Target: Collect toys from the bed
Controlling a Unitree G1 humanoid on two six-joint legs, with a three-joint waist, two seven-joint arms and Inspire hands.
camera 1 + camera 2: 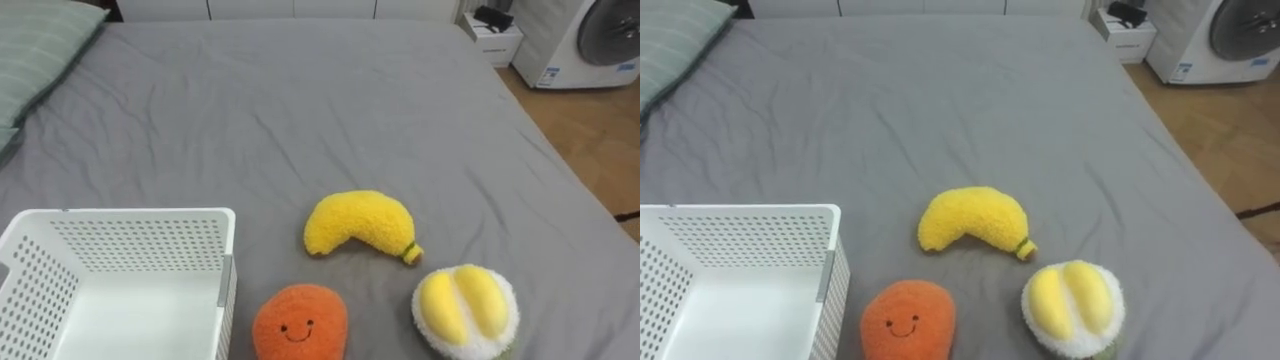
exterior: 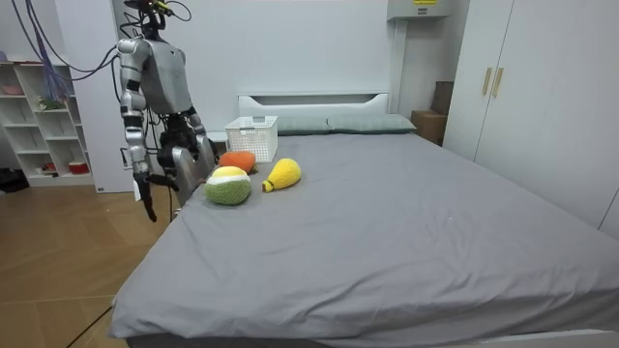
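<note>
Three plush toys lie on the grey bed (image 1: 300, 120) near its edge: a yellow banana (image 1: 358, 225), an orange fruit with a smiling face (image 1: 300, 322), and a round white toy with yellow segments (image 1: 465, 310). To their left stands a white perforated basket (image 1: 120, 225), with nothing inside the part I can see. In the room view I stand at the bedside by the toys (image 2: 228, 186). My right hand (image 2: 147, 193) hangs at my side with its fingers relaxed, holding nothing. My left hand (image 2: 184, 174) hangs low by the bed edge.
A striped green pillow (image 1: 35, 50) lies at the bed's far left. Beyond the bed's right side are wooden floor (image 1: 600, 140), a white cardboard box and a washing machine (image 1: 590, 40). Shelves (image 2: 39, 126) stand behind me.
</note>
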